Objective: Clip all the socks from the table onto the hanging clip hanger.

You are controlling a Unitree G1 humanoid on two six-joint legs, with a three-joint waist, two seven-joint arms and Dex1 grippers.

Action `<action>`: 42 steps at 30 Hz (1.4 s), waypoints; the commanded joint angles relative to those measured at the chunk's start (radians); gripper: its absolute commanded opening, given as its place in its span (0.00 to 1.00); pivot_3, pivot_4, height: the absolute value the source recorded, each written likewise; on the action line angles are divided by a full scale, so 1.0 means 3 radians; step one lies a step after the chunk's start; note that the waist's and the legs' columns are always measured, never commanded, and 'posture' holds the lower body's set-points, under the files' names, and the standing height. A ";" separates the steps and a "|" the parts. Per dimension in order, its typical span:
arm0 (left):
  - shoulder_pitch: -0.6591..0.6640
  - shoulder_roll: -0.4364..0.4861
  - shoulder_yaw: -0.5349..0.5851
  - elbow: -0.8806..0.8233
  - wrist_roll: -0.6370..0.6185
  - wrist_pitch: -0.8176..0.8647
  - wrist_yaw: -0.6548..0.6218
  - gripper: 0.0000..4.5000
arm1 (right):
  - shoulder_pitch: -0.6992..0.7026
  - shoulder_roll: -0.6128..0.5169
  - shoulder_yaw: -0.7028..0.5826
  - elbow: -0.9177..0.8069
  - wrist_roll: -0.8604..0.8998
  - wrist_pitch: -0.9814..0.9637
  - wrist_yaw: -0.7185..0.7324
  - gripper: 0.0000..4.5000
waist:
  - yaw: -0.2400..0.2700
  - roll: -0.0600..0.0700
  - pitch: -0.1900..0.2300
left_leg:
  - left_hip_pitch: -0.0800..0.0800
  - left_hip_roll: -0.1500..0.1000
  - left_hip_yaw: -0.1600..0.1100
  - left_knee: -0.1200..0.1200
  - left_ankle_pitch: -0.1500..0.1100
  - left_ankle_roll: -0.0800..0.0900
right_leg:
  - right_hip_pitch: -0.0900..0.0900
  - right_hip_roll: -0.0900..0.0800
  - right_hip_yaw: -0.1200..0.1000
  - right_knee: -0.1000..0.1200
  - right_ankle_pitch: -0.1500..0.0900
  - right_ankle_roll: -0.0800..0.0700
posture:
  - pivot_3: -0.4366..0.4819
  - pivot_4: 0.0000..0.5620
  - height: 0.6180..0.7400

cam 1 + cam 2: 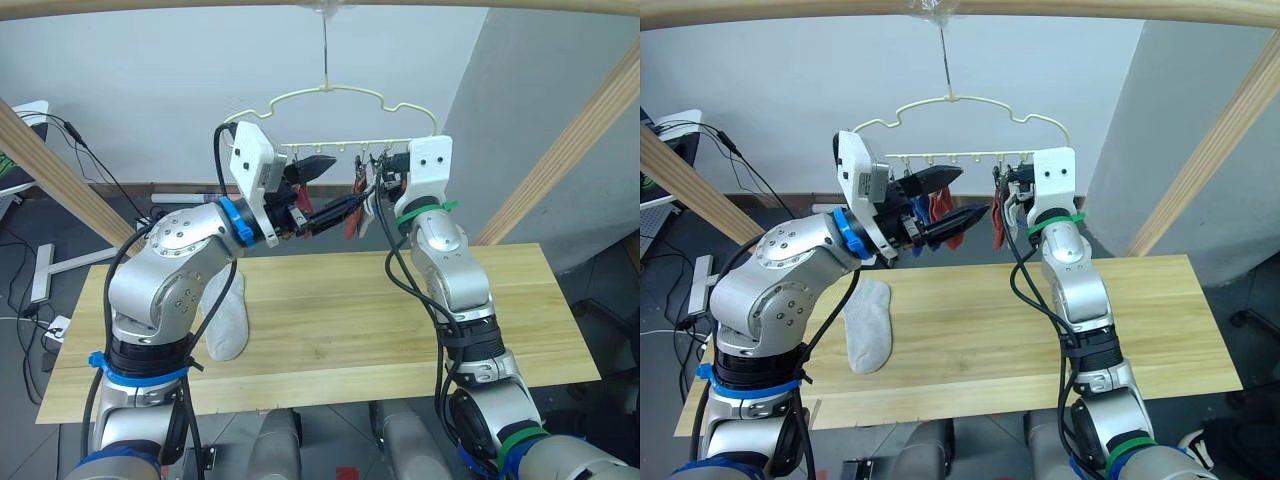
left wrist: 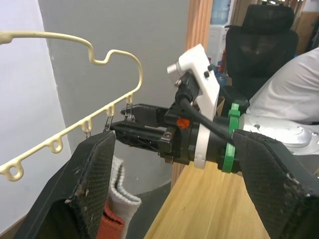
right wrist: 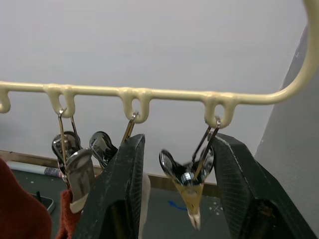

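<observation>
Right tool [image 3: 172,191] open around an empty clip [image 3: 192,179] near clip hanger's [image 1: 330,95] right end; left tool [image 2: 174,184] open, empty. Grey sock [image 1: 868,323] near tabletop's [image 1: 400,330] left edge. Risk: squeezed clip slipping sideways, hanger swinging.

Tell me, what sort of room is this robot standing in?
Probably a workshop or test lab, not a home: a pale wooden plank table stands under a bare timber frame, loose cables trail over the grey floor, and a black office chair stands behind.
</observation>
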State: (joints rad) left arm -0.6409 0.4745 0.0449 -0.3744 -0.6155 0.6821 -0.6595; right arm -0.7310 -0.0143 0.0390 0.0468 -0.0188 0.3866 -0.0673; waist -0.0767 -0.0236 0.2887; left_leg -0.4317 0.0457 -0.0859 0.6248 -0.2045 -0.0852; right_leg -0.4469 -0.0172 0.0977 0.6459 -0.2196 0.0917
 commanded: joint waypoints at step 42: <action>0.1745 -0.0050 0.0158 0.0982 0.1181 -0.0845 0.1011 0.99 | -0.0141 -0.1056 -0.0514 -0.1013 0.1034 0.2076 0.1134 0.00 | 0.0072 0.0001 -0.0001 | 0.0003 0.0000 0.0003 0.0006 0.0000 0.0000 | 0.0001 0.0000 0.0002 0.0002 -0.0004 -0.0010 | 0.48 0.48 1.00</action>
State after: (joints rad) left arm -0.1233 0.4736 0.0639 -0.1168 -0.2898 0.4648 -0.3959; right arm -0.7525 -0.3165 -0.0842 -0.2194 0.2699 0.9741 0.2682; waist -0.0550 -0.0235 0.2884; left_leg -0.4310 0.0458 -0.0851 0.6266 -0.2045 -0.0852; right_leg -0.4467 -0.0173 0.0983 0.6467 -0.2208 0.0889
